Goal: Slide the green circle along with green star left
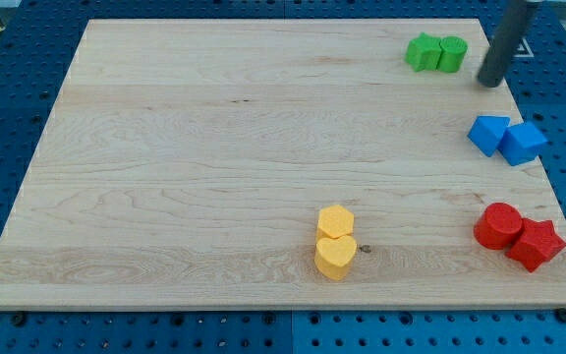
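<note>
Now my tip (490,83) just right of green circle (452,54), apart.

Bright, even overhead light; no hard glare on the wooden board (214,167). Shadows are short and soft: a thin dark rim under the yellow blocks (335,256), well below and to the view's left of my tip (490,83), and under the red blocks (519,236) below it. The rod is softer in focus than the board grain, and its upper part is cut by the top edge. Green blocks (436,53) just left of the tip look saturated, edges slightly smeared. Board edges run straight; perspective narrows them toward the top.
</note>
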Robot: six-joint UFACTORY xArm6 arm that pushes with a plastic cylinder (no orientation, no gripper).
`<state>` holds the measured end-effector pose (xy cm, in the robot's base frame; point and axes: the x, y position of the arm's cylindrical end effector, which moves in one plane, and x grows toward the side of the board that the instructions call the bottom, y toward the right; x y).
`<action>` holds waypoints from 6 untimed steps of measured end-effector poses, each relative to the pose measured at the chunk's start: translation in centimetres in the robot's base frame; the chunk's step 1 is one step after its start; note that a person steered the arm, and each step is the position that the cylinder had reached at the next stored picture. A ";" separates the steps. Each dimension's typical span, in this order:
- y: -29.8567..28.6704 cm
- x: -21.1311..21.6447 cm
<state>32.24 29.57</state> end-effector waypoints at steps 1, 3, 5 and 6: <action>1.2 0.0; 1.2 -0.7; -1.7 -3.3; -7.6 -3.6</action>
